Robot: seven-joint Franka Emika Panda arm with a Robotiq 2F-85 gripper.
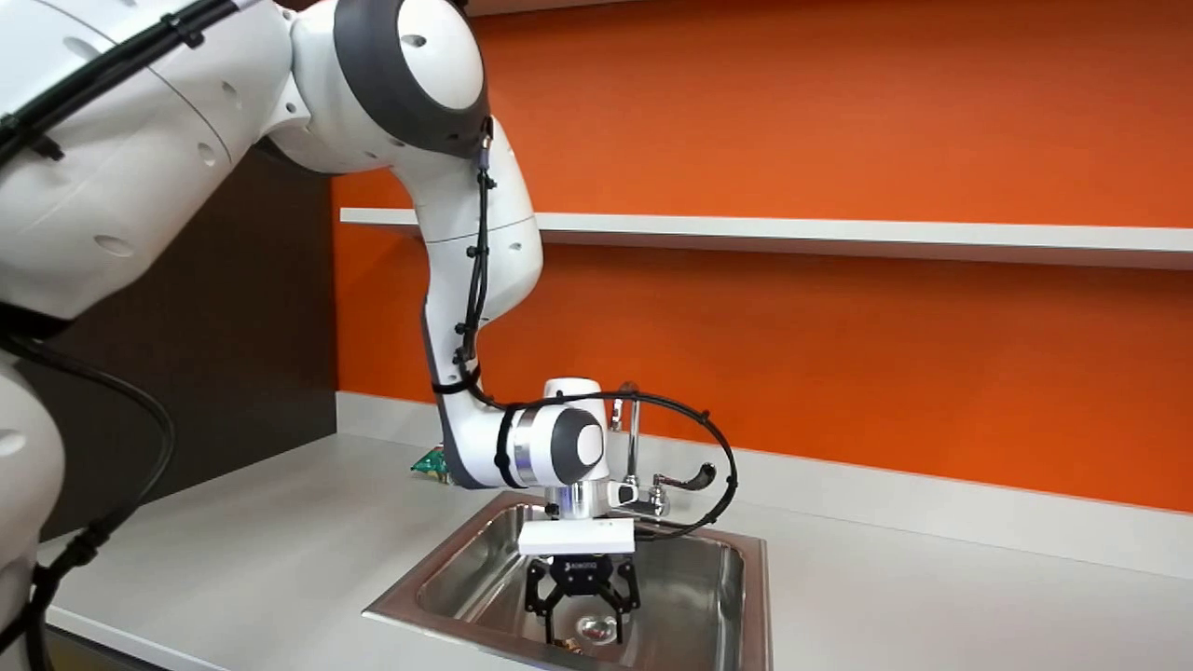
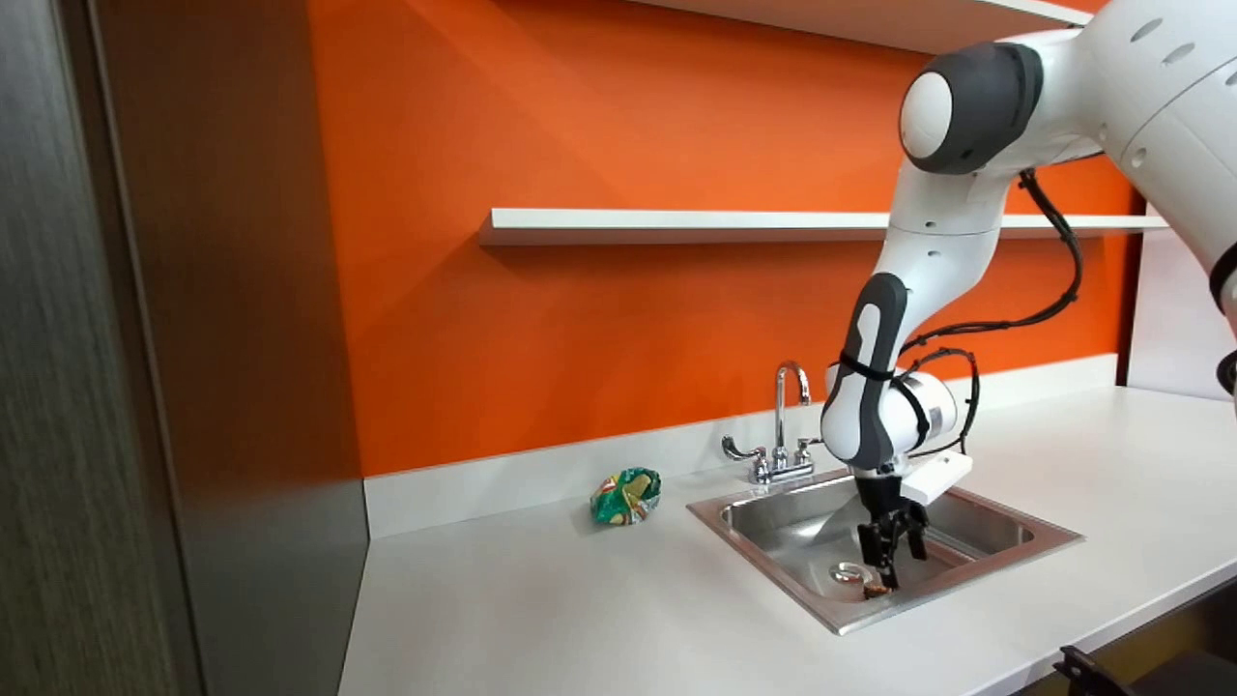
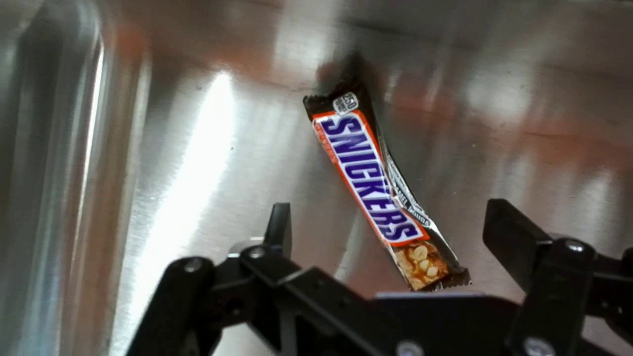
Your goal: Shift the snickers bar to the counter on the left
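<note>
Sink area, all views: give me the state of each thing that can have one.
Gripper, open, holding nothing
Snickers bar, in its wrapper, lying in the sink, not gripped
Faucet, no water seen running
Drain, open or plugged: can't tell
Green bag, crumpled, on the counter; opened or sealed: can't tell

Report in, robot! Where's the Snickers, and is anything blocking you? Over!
Gripper open, low in the sink. Snickers bar on sink bottom, ungripped. In the way: sink rim, between bar and counter.
</note>
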